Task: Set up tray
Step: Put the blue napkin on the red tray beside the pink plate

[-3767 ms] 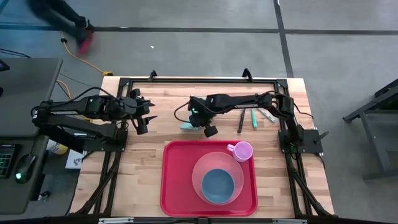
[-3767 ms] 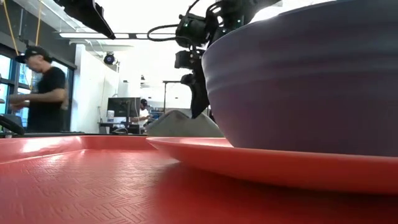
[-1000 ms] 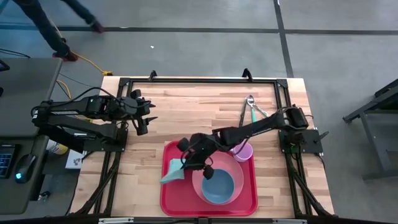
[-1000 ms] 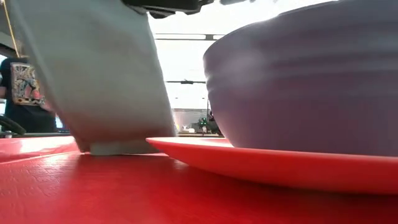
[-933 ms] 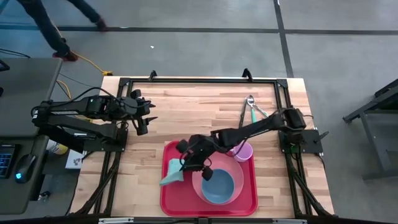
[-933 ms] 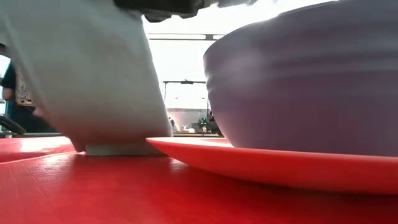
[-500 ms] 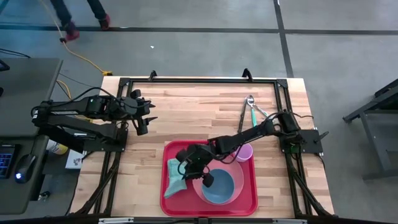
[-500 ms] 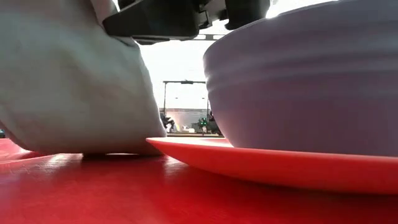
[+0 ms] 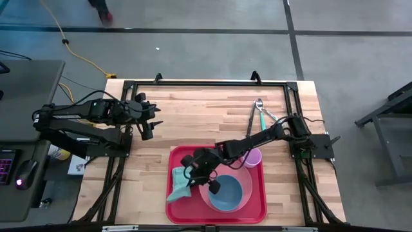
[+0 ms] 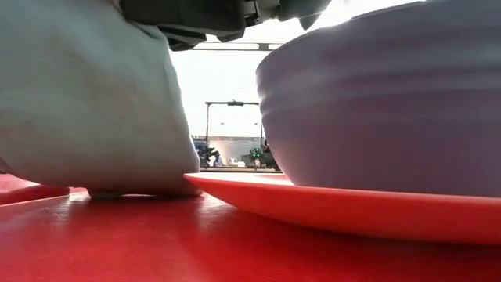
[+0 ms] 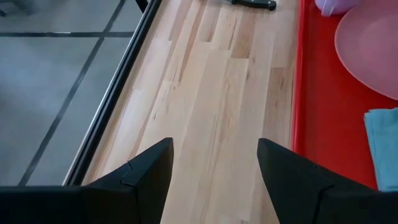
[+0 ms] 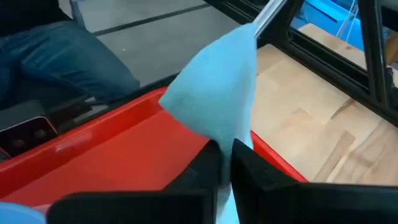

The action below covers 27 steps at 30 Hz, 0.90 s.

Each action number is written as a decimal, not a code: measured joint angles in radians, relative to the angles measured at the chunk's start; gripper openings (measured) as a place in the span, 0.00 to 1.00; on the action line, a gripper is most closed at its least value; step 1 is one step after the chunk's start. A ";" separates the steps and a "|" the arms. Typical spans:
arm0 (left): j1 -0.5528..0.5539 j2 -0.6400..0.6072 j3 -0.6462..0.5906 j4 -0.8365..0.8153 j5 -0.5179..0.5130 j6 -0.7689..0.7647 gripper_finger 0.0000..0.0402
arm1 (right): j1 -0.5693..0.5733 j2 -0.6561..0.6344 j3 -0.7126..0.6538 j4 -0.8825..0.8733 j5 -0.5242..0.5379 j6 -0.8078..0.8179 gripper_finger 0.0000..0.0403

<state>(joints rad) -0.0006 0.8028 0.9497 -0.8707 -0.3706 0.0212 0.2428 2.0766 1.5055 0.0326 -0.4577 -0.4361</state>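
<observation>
Tray (image 9: 177,161) sits at the worktop's near edge, holding plate, bowl, cup. Light-blue cloth (image 9: 179,187) has come down onto its left side within the last second; right gripper (image 9: 191,178) jaws pinch it yet. Placement nearly done. Left gripper (image 9: 152,124) idles released over bare wood.

Glossy plastic tray (image 9: 177,160), soft cloth (image 9: 178,189), pale wooden table (image 9: 193,116)

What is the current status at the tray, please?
Right end effector shut on light blue cloth, lowered onto red tray. Left end effector open, parked over bare wood. Plate, bowl, cup already aboard.
</observation>
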 joint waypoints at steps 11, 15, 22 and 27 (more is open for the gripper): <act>0.000 0.000 0.000 0.000 0.014 0.000 0.66 | -0.002 0.000 0.000 0.019 -0.022 0.016 0.32; 0.000 0.000 0.000 0.000 0.014 0.000 0.66 | -0.003 0.000 0.000 0.025 -0.015 0.017 0.40; 0.000 0.000 0.000 -0.001 0.014 -0.001 0.66 | -0.003 -0.004 0.028 0.031 0.012 0.017 0.43; 0.000 0.000 0.000 -0.001 0.020 -0.006 0.66 | -0.003 -0.009 0.148 -0.149 0.158 -0.037 0.43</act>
<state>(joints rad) -0.0007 0.8028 0.9497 -0.8716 -0.3507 0.0147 0.2401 2.0671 1.6538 -0.1164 -0.2994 -0.4728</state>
